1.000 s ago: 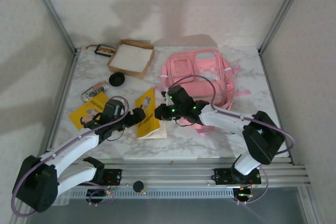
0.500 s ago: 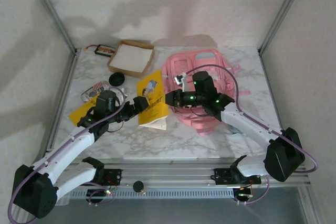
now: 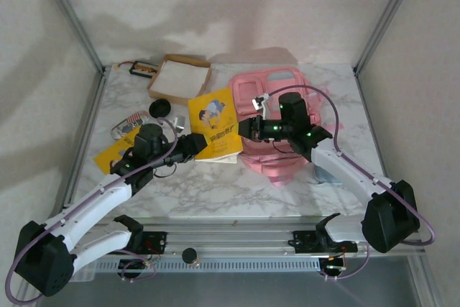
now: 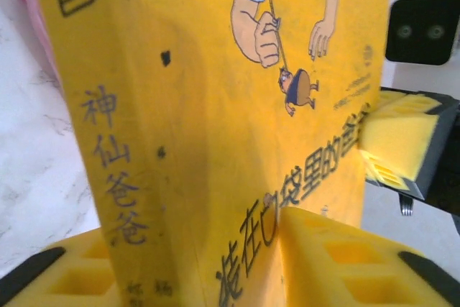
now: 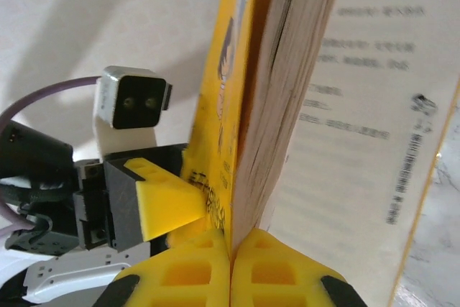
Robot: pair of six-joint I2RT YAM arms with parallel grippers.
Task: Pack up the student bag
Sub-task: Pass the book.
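The student bag (image 3: 277, 83) lies flat, pink, at the back right of the table. A yellow book (image 3: 214, 123) with a cartoon cover is raised just left of it, held from the right side. My left gripper (image 3: 192, 145) is closing on the book's near-left edge; its pads (image 4: 338, 257) near the cover beside the spine (image 4: 115, 177). My right gripper (image 3: 246, 129) is shut on the book's right edge, over the bag's left side. In the right wrist view its pads (image 5: 280, 271) pinch the yellow cover (image 5: 223, 106), and the pages (image 5: 287, 98) fan to the right.
A brown cardboard box (image 3: 180, 77) with a white inside stands at the back left, a black disc (image 3: 159, 109) in front of it. A striped pouch (image 3: 129, 121) and a second yellow booklet (image 3: 111, 154) lie under my left arm. Bare marble (image 3: 215, 185) runs along the near edge.
The book has risen off the table and moved back and right toward the bag. My left gripper, open before, is closing on it. The right arm drew back over the bag.
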